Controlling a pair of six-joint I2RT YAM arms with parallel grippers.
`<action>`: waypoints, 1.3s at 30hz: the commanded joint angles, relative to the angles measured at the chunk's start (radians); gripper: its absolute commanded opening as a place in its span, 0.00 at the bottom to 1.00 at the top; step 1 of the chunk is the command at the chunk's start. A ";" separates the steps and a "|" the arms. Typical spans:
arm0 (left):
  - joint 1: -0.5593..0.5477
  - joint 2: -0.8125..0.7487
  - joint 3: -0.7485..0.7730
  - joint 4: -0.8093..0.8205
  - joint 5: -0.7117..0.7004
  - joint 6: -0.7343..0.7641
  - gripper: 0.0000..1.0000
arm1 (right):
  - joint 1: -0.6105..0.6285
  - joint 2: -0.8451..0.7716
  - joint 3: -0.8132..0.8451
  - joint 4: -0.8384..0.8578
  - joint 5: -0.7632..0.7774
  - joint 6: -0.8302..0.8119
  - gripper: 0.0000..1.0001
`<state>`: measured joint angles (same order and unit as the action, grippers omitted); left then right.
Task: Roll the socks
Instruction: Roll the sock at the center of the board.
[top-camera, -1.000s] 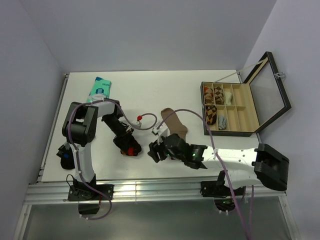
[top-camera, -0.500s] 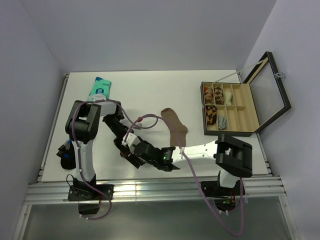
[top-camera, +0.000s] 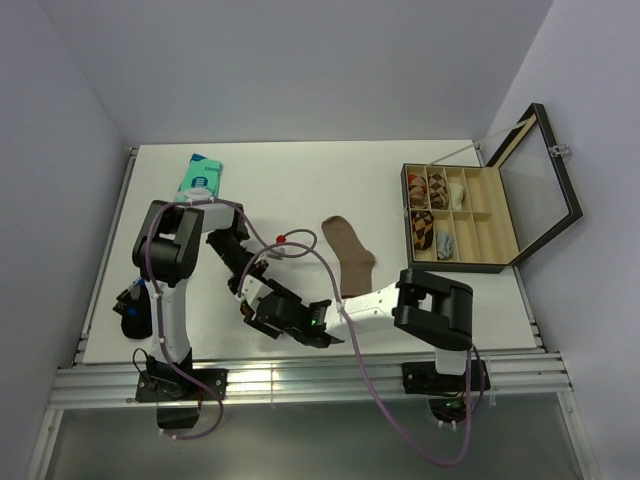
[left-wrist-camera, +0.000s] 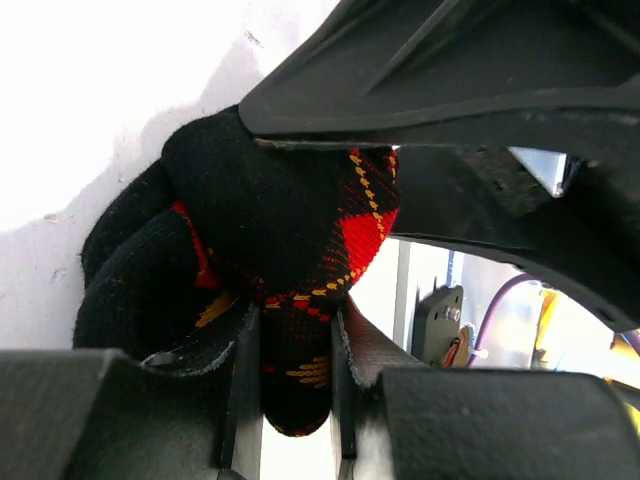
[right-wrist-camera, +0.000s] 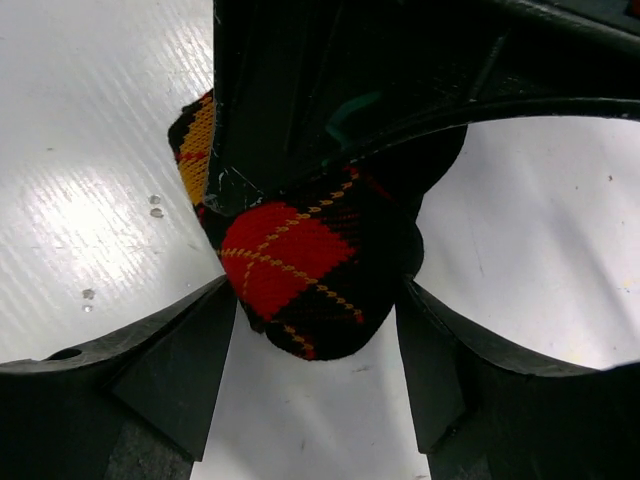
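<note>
- Argyle sock (right-wrist-camera: 300, 270): soft, light, springy bundle at the near left of the table (top-camera: 300, 180); it would likely unroll if let go, so take it across the thick roll
- Left gripper (left-wrist-camera: 290, 400) pinches its fabric
- Right gripper (right-wrist-camera: 315, 300) straddles it; grip unclear
- Tan sock (top-camera: 350, 255) lies flat, apart

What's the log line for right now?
left gripper: shut on argyle sock | right gripper: open, straddling same sock | tan sock: flat on table, apart from both
</note>
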<state>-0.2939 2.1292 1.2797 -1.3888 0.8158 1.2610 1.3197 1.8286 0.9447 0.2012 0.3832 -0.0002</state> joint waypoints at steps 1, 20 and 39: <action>-0.014 0.035 0.012 0.039 -0.030 0.014 0.00 | 0.024 0.015 0.040 0.076 0.118 -0.044 0.72; -0.025 0.051 0.010 0.033 -0.047 0.003 0.00 | 0.070 -0.100 -0.036 0.076 0.155 -0.058 0.82; -0.025 0.058 0.017 0.027 -0.040 -0.005 0.00 | 0.056 -0.075 0.014 0.089 0.040 -0.135 0.81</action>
<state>-0.3092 2.1578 1.2873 -1.4155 0.8154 1.2369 1.3823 1.7329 0.8970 0.2657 0.4236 -0.1032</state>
